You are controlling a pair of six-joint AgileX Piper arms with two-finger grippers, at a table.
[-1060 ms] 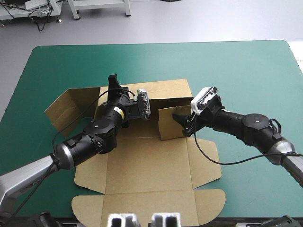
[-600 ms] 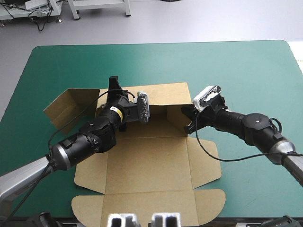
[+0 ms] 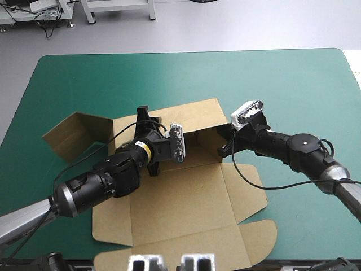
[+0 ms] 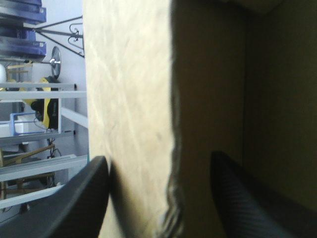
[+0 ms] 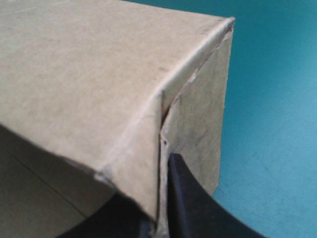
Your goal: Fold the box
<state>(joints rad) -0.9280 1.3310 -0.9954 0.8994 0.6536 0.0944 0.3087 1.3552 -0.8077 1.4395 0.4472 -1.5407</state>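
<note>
1. High view: the box (image 3: 186, 192) lies on the table (image 3: 282, 84), back wall raised.
2. Left wrist view: my left hand (image 4: 158, 157), apart, straddles that wall (letting go of it, I judge).
3. Right wrist view: my right hand (image 5: 156, 198) clamps the corner flap to tuck it.

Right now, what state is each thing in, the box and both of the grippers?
Box: partly folded, far wall up, near panels lying flat.
Left gripper: open, astride the raised wall.
Right gripper: shut on the box, at the raised wall's right corner.
</note>
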